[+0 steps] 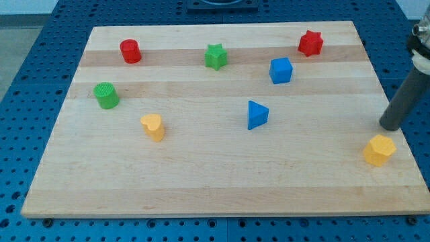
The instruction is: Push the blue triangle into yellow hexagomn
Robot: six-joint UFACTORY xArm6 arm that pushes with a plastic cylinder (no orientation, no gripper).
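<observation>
Rod (408,94) cut off by the view's right edge; board's (416,210) lower right corner likewise.

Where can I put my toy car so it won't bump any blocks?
Along the view's bottom, between the yellow heart and yellow hexagon, below the blue triangle. The view's top is crowded, and my tip sits just above the hexagon.
</observation>
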